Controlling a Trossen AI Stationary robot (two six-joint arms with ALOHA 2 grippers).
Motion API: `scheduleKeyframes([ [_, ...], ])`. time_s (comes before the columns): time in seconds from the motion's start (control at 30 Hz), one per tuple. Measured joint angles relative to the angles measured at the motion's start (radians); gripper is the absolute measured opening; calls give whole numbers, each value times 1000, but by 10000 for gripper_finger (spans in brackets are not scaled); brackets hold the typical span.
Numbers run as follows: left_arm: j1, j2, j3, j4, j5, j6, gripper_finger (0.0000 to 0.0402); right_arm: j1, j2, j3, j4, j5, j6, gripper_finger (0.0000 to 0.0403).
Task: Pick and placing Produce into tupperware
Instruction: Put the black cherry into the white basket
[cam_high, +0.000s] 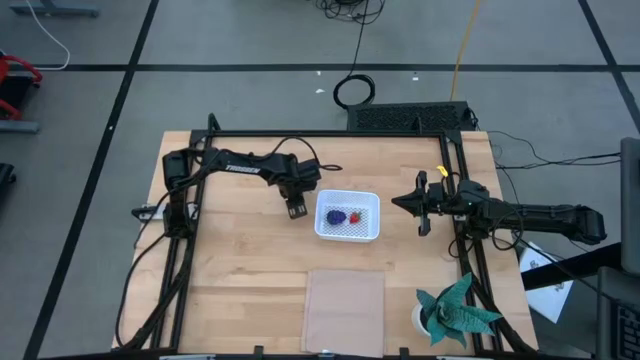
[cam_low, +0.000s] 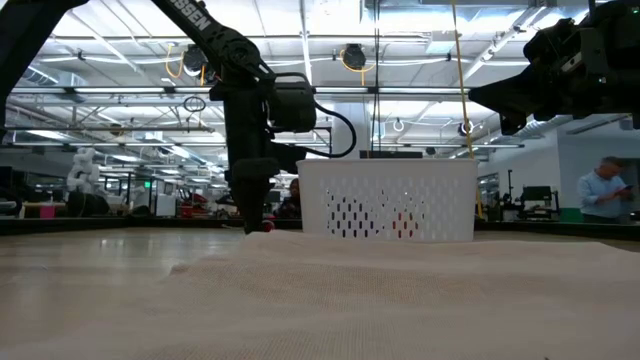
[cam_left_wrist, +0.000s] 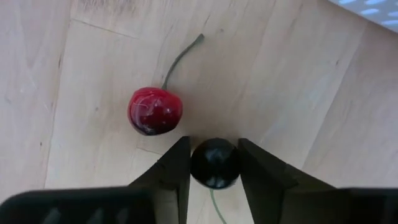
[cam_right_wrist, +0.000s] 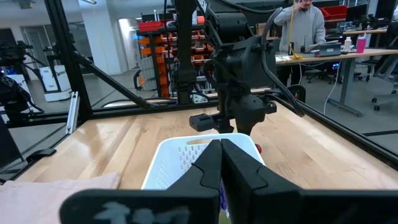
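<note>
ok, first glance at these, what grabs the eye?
The left gripper, down on the table just left of the white tupperware, has its fingers shut on a dark berry, with a red cherry loose beside it. The purple bunch and strawberry already lie in the tupperware; the right gripper waits at its right.

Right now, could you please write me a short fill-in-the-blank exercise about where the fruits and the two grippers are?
1. The left gripper is shut on the ____ berry.
2. The red cherry lies on the ____, outside the white container.
3. The container holds the purple bunch and the ____ strawberry.
4. The right gripper is ____.

Missing words: dark; table; red; shut
</note>
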Motion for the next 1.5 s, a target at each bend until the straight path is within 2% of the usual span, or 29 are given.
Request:
scheduleKeyframes([
  [0.5, 0, -6, 1, -48, -17, 41, 113, 0, 0, 0, 0, 0, 0, 0],
  [0.73, 0, -6, 76, -140, -22, 66, 113, 0, 0, 0, 0, 0, 0, 0],
  [1.5, 0, -7, 561, -503, -54, 111, 113, 0, 0, 0, 0, 0, 0, 0],
])
